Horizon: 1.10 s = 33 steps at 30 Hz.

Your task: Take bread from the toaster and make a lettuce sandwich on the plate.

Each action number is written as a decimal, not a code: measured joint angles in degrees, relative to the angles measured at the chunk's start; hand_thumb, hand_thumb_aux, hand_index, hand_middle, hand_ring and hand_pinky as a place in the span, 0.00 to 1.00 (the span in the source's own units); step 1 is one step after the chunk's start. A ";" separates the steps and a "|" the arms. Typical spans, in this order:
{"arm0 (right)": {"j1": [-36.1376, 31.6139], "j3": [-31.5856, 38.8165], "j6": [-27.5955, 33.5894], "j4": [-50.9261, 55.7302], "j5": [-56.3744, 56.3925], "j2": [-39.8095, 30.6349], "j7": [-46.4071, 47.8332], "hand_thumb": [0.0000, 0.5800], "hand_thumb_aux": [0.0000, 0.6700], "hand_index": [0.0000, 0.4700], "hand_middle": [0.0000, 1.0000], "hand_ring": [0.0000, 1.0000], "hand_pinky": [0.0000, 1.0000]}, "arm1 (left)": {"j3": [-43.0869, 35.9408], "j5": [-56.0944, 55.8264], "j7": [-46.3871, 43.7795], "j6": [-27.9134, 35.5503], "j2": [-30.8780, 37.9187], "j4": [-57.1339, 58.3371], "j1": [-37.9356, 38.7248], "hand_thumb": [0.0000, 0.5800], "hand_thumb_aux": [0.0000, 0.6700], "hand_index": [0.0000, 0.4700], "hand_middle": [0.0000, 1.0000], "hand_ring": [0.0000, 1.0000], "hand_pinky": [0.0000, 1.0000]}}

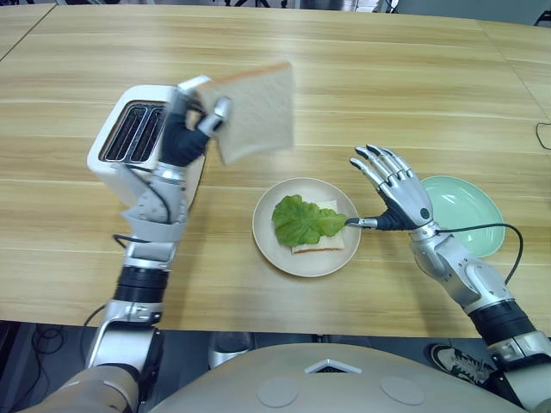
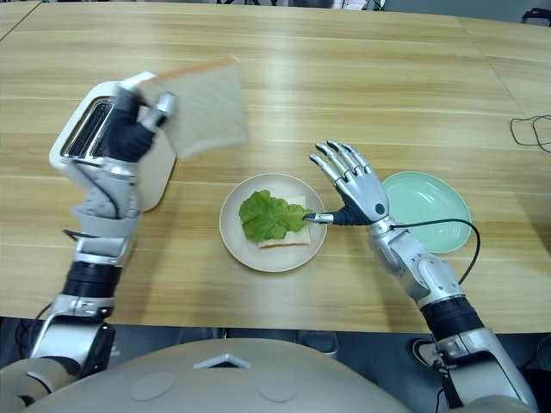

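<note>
Wooden table carries every item. One white toaster stands at the left, slots up. Plates number two: a beige plate near centre and a green plate to its right, the two apart. Bread slices number two: a lower slice lies flat on the beige plate, and a raised slice is held in the air just right of the toaster, beyond the beige plate. One lettuce leaf lies on the lower slice, covering most of it. The left hand has its fingers clamped on the raised slice's left edge. The right hand hangs between the two plates, fingers spread apart and holding nothing. Judged step: carrying the top slice to the sandwich. The next move calls for bringing that slice nearer and rightward, turning it flat and setting it squarely on the lettuce.
</note>
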 measured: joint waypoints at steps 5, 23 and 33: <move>2.56 -1.20 -2.10 -3.45 0.37 -0.45 0.25 0.00 0.00 0.00 0.00 0.00 0.00 | -4.12 -1.80 -8.43 2.22 -4.41 7.81 2.28 1.00 1.00 0.98 1.00 1.00 1.00; 5.09 5.75 -8.20 -4.97 -0.44 2.48 11.65 0.00 0.00 0.00 0.00 0.00 0.00 | -7.62 7.61 -6.66 -0.35 -13.75 26.94 2.09 1.00 1.00 0.98 1.00 1.00 1.00; 7.16 9.66 -10.38 -0.80 6.27 1.32 25.20 0.00 0.00 0.00 0.00 0.00 0.00 | -10.99 18.78 4.26 -1.95 -13.08 34.45 -0.63 1.00 1.00 0.98 1.00 1.00 1.00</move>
